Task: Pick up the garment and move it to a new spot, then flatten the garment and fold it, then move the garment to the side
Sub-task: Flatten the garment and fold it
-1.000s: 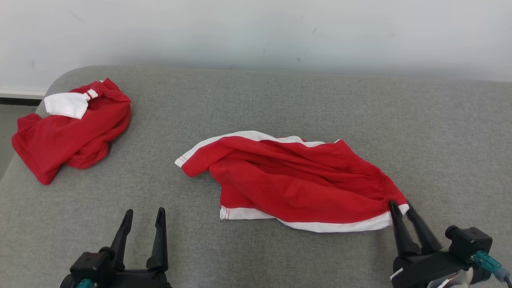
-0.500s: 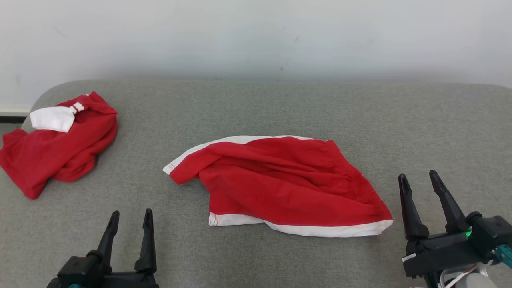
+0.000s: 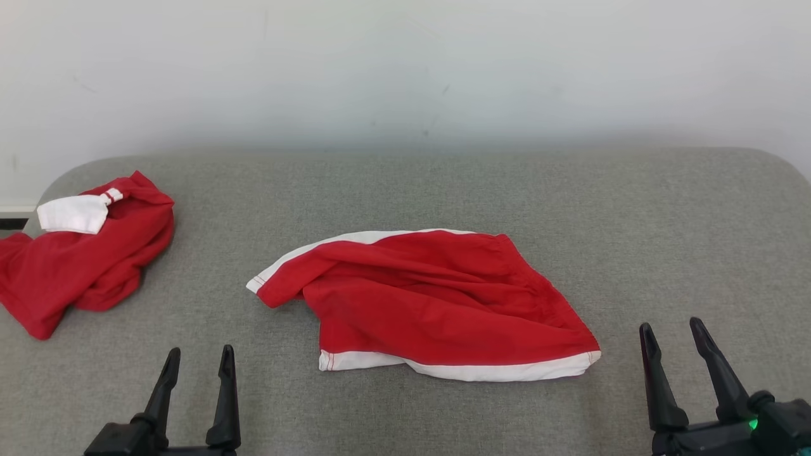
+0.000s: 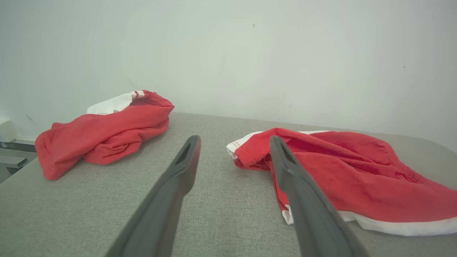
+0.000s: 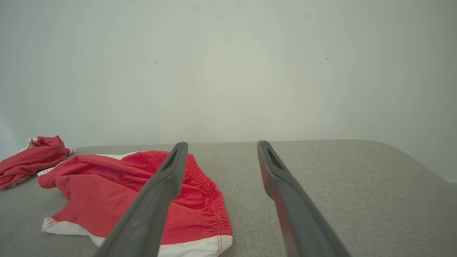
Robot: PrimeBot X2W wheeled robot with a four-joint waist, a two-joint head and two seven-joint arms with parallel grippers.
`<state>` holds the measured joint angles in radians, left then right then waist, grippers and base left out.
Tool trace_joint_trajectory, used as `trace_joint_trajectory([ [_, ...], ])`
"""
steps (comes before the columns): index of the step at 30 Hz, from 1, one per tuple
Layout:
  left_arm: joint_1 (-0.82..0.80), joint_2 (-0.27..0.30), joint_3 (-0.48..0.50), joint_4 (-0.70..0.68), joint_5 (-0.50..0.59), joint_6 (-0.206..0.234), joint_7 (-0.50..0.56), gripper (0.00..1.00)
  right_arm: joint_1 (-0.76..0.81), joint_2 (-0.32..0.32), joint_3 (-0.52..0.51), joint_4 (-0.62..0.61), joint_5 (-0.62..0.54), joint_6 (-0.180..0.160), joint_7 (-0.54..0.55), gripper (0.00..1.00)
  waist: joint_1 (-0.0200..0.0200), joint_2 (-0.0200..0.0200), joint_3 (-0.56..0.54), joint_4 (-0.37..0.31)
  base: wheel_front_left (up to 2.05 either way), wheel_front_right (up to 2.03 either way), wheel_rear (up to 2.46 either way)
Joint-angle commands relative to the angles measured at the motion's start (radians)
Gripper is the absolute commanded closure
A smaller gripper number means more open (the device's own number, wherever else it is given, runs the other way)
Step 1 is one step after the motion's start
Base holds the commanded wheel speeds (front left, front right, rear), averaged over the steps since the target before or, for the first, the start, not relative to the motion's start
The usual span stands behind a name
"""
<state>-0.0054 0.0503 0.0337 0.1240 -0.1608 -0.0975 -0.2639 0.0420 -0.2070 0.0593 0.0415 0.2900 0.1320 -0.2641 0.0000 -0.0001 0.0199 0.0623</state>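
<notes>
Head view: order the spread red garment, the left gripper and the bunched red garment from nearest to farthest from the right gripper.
1. spread red garment, centre, its white-hemmed corner just left of the right gripper.
2. left gripper, lower left.
3. bunched red garment, far left and farther back.

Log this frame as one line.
left gripper: open, empty | right gripper: open, empty, beside garment's right corner | garment: crumpled, centre of grey surface, not folded | second red garment: bunched, far left
</notes>
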Motion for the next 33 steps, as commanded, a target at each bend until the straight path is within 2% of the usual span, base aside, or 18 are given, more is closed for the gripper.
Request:
trace_joint_trajectory([
  [1,0.016,0.000,0.003,-0.003,0.008,-0.003,-0.001,0.00,0.010,0.003,-0.005,-0.004,-0.005,-0.003,0.000,0.00,0.0000,0.0001,-0.005,-0.004,0.00,0.00,0.00],
  [17,0.032,0.000,0.009,-0.020,0.035,-0.015,-0.001,0.00,0.087,0.054,-0.014,0.012,-0.025,-0.003,0.000,0.00,0.0000,0.0001,-0.019,0.007,0.00,0.00,0.00],
  [28,0.032,0.000,0.011,-0.022,0.043,-0.022,-0.001,0.00,0.068,0.041,-0.002,0.031,-0.033,-0.003,0.000,0.00,0.0000,0.0001,-0.007,0.013,0.00,0.00,0.00],
  [33,0.014,0.000,-0.041,-0.001,0.052,-0.026,-0.001,0.00,0.035,0.011,-0.004,0.069,-0.013,-0.003,0.000,0.00,0.0000,0.0001,0.011,0.008,0.00,0.00,0.00],
])
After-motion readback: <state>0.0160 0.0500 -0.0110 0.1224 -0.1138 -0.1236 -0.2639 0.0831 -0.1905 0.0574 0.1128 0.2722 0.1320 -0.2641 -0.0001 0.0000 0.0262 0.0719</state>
